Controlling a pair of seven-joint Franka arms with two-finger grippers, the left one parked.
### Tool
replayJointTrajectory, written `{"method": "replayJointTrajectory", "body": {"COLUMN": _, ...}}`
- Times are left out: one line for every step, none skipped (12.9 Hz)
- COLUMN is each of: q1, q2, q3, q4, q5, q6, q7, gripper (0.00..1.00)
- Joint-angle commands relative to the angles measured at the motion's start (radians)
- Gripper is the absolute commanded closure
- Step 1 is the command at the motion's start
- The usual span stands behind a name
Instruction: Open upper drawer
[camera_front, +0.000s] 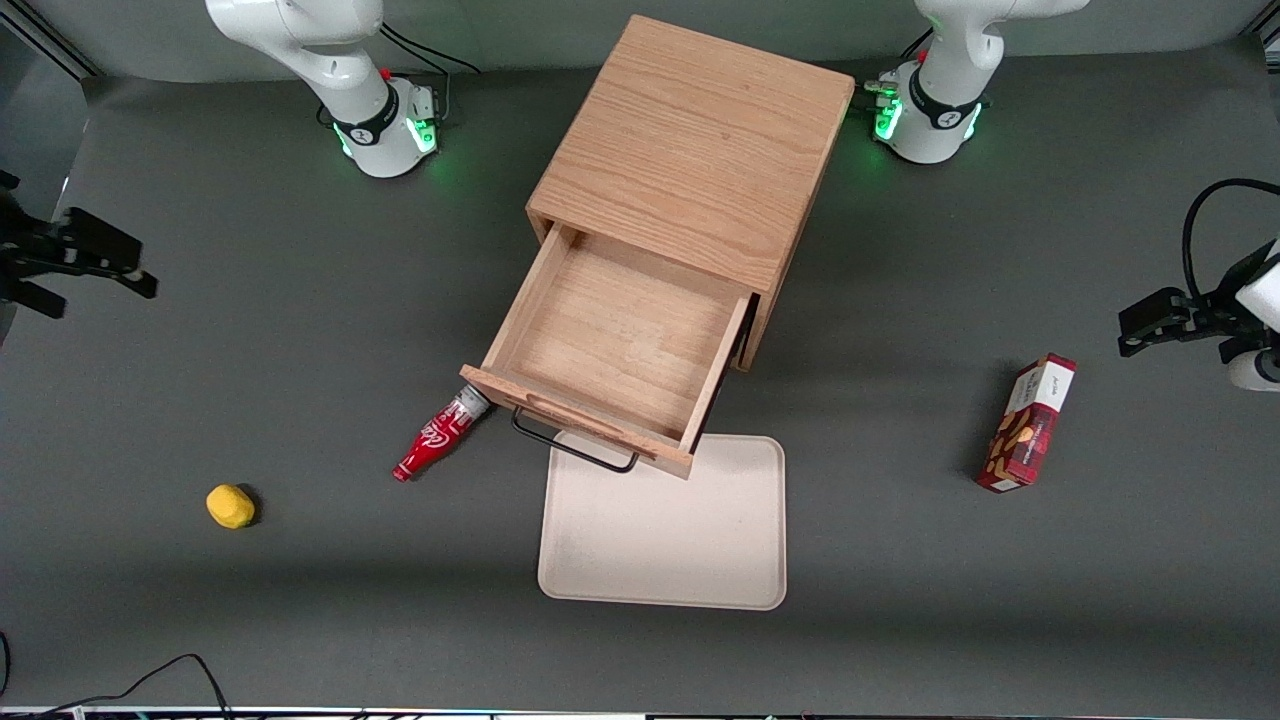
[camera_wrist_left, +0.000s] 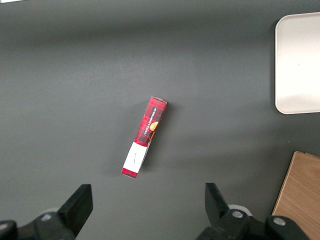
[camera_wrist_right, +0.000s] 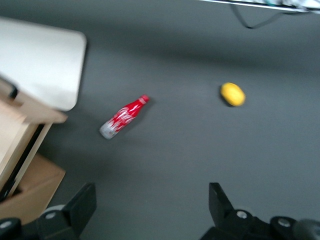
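Note:
The wooden cabinet (camera_front: 690, 150) stands mid-table. Its upper drawer (camera_front: 610, 345) is pulled well out toward the front camera and its inside is bare wood. The thin black wire handle (camera_front: 575, 452) hangs on the drawer front, over the edge of a tray. The lower drawer front is hidden under it. My right gripper (camera_front: 105, 290) is at the working arm's end of the table, well away from the drawer, above bare mat. It is open and empty (camera_wrist_right: 152, 192). The drawer's corner (camera_wrist_right: 30, 107) and handle (camera_wrist_right: 12, 91) show in the right wrist view.
A red cola bottle (camera_front: 440, 435) (camera_wrist_right: 124, 116) lies beside the drawer front. A yellow lemon-like object (camera_front: 230, 505) (camera_wrist_right: 233, 94) lies nearer the front camera. A cream tray (camera_front: 665, 540) sits in front of the drawer. A red biscuit box (camera_front: 1030, 425) (camera_wrist_left: 145, 136) lies toward the parked arm's end.

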Motion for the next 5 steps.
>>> {"method": "replayJointTrajectory", "body": {"q1": 0.012, "q2": -0.16, "q3": -0.013, "q4": -0.231, "q5": -0.044, "q6": 0.134, "q7": 0.123, "gripper": 0.0}}
{"method": "replayJointTrajectory", "body": {"q1": 0.014, "q2": -0.174, "q3": -0.045, "q4": -0.259, "q5": -0.042, "q6": 0.157, "q7": 0.115, "gripper": 0.0}}
{"method": "replayJointTrajectory", "body": {"q1": 0.021, "q2": -0.161, "q3": -0.068, "q4": -0.233, "q5": -0.045, "q6": 0.151, "q7": 0.092, "gripper": 0.0}}
{"method": "replayJointTrajectory", "body": {"q1": 0.02, "q2": -0.15, "q3": -0.07, "q4": -0.218, "q5": -0.043, "q6": 0.144, "q7": 0.066, "gripper": 0.0}}
{"method": "replayJointTrajectory", "body": {"q1": 0.02, "q2": -0.142, "q3": -0.07, "q4": -0.203, "q5": -0.043, "q6": 0.143, "q7": 0.072, "gripper": 0.0}}
